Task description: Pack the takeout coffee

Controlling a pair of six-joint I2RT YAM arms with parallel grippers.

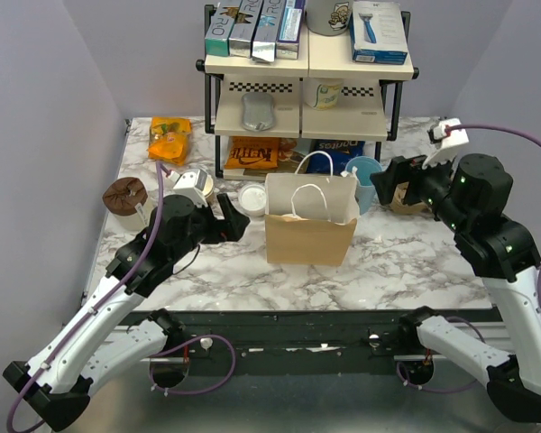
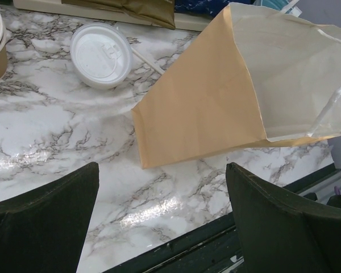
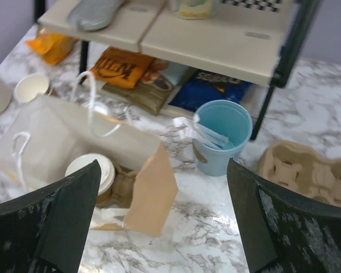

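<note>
The brown paper bag (image 1: 311,236) stands open at the table's middle; it also shows in the left wrist view (image 2: 204,102) and the right wrist view (image 3: 150,187). The takeout coffee (image 3: 91,169), white lid up, sits inside the bag next to a brown cardboard piece. It is hidden in the top view. My left gripper (image 1: 234,220) (image 2: 162,168) is open and empty, just left of the bag. My right gripper (image 1: 389,188) (image 3: 163,165) is open and empty, above and right of the bag.
A light-blue cup (image 1: 365,179) (image 3: 223,136) stands right of the bag, a cardboard cup carrier (image 3: 307,170) beyond it. A loose white lid (image 1: 251,197) (image 2: 101,54) and a lidless tan cup (image 3: 32,86) lie left. A shelf rack (image 1: 307,90) stands behind.
</note>
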